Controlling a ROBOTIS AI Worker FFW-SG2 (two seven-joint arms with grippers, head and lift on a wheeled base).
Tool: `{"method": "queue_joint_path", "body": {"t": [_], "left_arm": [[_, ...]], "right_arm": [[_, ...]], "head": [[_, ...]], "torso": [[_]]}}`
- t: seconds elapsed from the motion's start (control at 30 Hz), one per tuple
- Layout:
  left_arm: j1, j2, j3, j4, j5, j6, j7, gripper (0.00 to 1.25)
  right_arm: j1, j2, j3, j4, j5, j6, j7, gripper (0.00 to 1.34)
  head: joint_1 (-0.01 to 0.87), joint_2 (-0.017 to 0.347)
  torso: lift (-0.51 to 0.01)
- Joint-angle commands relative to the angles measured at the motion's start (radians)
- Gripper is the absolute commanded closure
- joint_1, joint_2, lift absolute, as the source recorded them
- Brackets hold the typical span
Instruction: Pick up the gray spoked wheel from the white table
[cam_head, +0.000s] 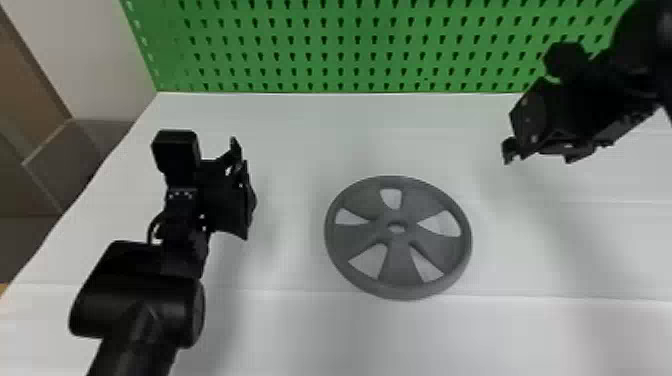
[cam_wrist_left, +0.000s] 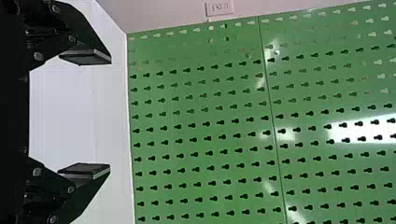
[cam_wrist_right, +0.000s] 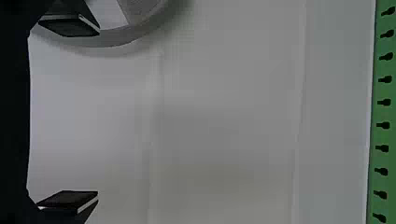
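Our black left gripper (cam_head: 244, 190) (left) and black right gripper (cam_head: 541, 154) (upper right) are open, empty; round gray spoked wheel (cam_head: 400, 265)'s mid-frame.

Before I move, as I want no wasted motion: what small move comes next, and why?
Probably shift the right pincer a little left, toward the gray spoked wheel. Its fingers are open and empty, it points down at the white table, and the wheel lies flat there, left of that pincer.

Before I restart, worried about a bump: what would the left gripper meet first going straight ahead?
Likely the green pegboard facing the left gripper, though depth is unclear; it should clear the white table.
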Motion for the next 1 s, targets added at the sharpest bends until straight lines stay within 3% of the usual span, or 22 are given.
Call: {"method": "queue_joint_path", "body": {"t": [0.0,0.3,0.97], "left_arm": [[-0.002,0.004,-0.001,-0.001,-0.001,0.001,0.0,0.43],[-0.005,0.009,-0.008,-0.001,0.0,0.004,0.0,0.43],[-0.007,0.013,-0.006,-0.001,0.002,0.004,0.002,0.43]], "right_arm": [[0.005,-0.008,0.022,0.02,-0.031,0.001,0.0,0.07],[-0.018,-0.02,0.083,0.069,-0.08,0.001,0.0,0.07],[-0.016,-0.028,0.108,0.086,-0.089,0.001,0.0,0.07]], "head": [[0.779,0.084],[0.779,0.084],[0.779,0.084]], "torso": [[-0.094],[-0.094],[-0.094]]}}
